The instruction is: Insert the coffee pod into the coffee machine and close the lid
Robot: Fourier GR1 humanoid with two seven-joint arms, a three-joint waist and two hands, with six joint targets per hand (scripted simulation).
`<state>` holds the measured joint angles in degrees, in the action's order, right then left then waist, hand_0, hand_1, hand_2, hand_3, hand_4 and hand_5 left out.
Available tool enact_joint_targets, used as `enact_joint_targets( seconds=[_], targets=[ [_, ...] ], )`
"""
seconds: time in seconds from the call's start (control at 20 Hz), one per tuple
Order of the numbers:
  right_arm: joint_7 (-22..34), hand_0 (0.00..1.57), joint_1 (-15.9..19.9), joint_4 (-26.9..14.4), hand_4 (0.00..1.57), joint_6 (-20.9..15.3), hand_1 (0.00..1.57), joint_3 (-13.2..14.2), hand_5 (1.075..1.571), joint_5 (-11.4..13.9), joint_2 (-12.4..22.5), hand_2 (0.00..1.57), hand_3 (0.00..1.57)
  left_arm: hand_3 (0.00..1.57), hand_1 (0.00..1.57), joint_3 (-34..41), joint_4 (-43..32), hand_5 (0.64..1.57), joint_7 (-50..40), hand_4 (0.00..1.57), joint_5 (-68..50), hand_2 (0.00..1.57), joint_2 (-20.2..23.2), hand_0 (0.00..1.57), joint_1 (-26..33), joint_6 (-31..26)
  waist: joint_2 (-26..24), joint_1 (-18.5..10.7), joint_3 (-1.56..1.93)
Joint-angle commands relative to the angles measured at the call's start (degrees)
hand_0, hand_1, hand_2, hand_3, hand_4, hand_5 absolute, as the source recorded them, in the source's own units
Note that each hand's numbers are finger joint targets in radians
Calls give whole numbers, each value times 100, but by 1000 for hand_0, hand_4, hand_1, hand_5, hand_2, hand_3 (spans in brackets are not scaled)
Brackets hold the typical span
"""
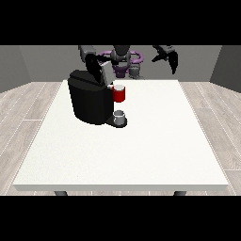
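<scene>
The black coffee machine (89, 101) stands on the white table (141, 150), left of the middle. Its red pod holder (119, 94) juts out at its right side, above a small grey cup (120, 117) on the machine's base. The lid (101, 71) stands tilted up over the machine's top. The hand at the view's left (91, 59) is right behind the raised lid and stands out against it. The hand at the view's right (168, 57) hangs in the air past the table's far edge, with its fingers relaxed and pointing down, holding nothing. I cannot make out the coffee pod.
The robot's torso (123, 60) is behind the table's far edge. Grey walls and a wooden floor surround the table. White tabletop stretches in front of the machine and to its right.
</scene>
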<state>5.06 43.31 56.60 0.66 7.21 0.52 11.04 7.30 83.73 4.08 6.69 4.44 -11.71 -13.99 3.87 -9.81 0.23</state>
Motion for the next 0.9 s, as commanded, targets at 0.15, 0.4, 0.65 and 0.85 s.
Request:
enact_joint_targets(
  seconds=[0.15,0.4,0.65,0.85],
  targets=[
    [243,0,659,129,0,-154,0,-354,1571,303,-211,0,0,0,0,-159,-123,1571,71,356,80,0,-79,0,-20,12,2,-275,-25],
    [191,0,782,214,0,-187,0,-554,1571,431,-412,0,0,0,0,32,-264,1571,271,331,-9,0,106,0,-156,-33,200,-321,-25],
    [641,0,1426,283,82,-217,0,-614,1571,636,-66,0,0,0,0,-88,-204,1571,151,407,-7,0,-14,0,-469,7,379,-673,-27],
    [558,0,1674,178,259,-402,0,-744,1571,884,-221,0,0,0,0,55,-267,1571,-43,382,-221,0,130,0,-604,-147,363,-628,-25]
  ],
)
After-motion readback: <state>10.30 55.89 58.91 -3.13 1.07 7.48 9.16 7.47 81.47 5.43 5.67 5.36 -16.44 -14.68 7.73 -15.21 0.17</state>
